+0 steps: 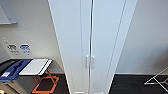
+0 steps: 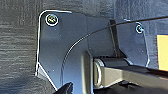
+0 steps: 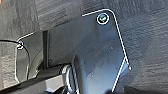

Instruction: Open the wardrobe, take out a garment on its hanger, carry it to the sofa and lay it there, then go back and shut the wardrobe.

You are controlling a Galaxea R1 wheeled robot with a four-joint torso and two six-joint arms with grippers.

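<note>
Nearest to us, under both wrists, lies dark grey carpet (image 2: 20, 50), which also runs along the foot of the wall in the head view. Against that carpet the wrist views give us our own dark mounting plates and jointed bars. We cannot tell how far either pincer is open, nor whether either has hold of anything, for the fingers cannot be made out. At the edge of the left wrist view a patch of orange-yellow (image 2: 162, 52) shows against the carpet; what it belongs to we cannot tell.

Further out, low on our left in the head view, stands a small surface (image 1: 35, 67) with a white top, a blue item (image 1: 12, 70) lying just beside that top. Under it an orange frame (image 1: 46, 85) rests on the floor. Low on our right, thin white rails of a rack (image 1: 158, 80) stand on the carpet, well apart from the cabinet.

Straight ahead, filling the middle, rises the wardrobe (image 1: 72, 45): tall, narrow and white, its two flat doors meeting at a thin seam and lying flush, so it stands shut. The pair of small white handles (image 1: 90, 62) sits side by side at that seam, low in the view.

Behind it all runs the pale wall (image 1: 145, 37), bearing small printed labels (image 1: 18, 48) on our left above the surface.
</note>
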